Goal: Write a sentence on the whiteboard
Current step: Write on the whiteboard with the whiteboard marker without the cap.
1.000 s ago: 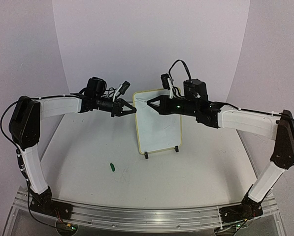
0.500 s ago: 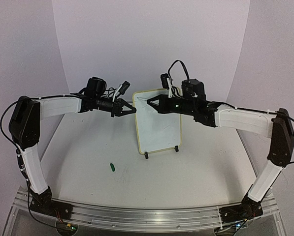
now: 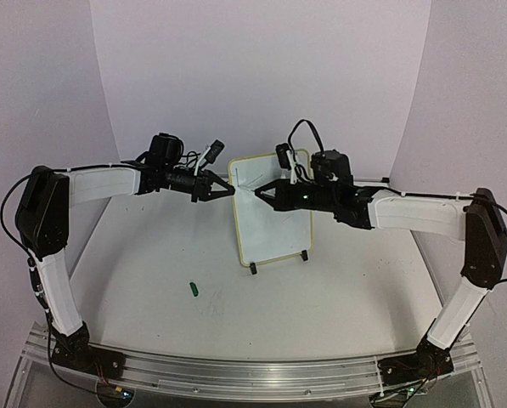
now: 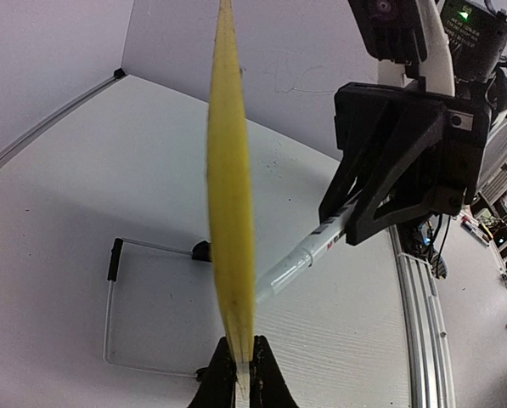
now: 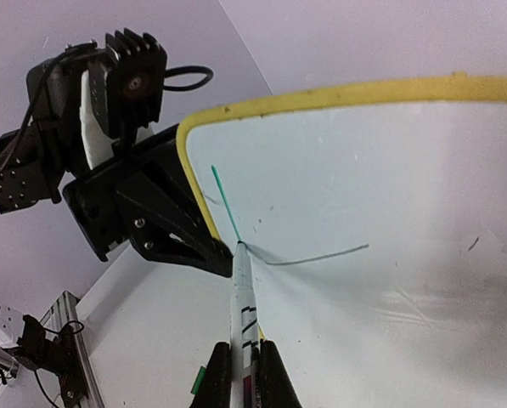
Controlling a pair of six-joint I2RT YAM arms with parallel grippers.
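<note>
The whiteboard [image 3: 274,223] stands upright on its two black feet at mid-table. My left gripper [image 3: 228,190] is shut on its yellow frame at the upper left edge; in the left wrist view the frame [image 4: 232,212] runs edge-on up from my left gripper [image 4: 242,376]. My right gripper [image 3: 260,192] is shut on a slim white marker [image 5: 244,293], with the marker's tip touching the whiteboard [image 5: 389,212]. Of the sentence, one short thin green stroke [image 5: 225,204] shows, ending at the tip near the upper left corner. The marker [image 4: 304,259] slants onto the board's near face.
A small green cap [image 3: 194,289] lies on the table left of the board and in front of it, seen also as a green cap [image 5: 199,378] low in the right wrist view. A curved white backdrop encloses the table. A metal rail [image 3: 236,374] runs along the near edge.
My right gripper has moved a little down the board with the marker's tip on it. The left gripper and the board have not moved.
</note>
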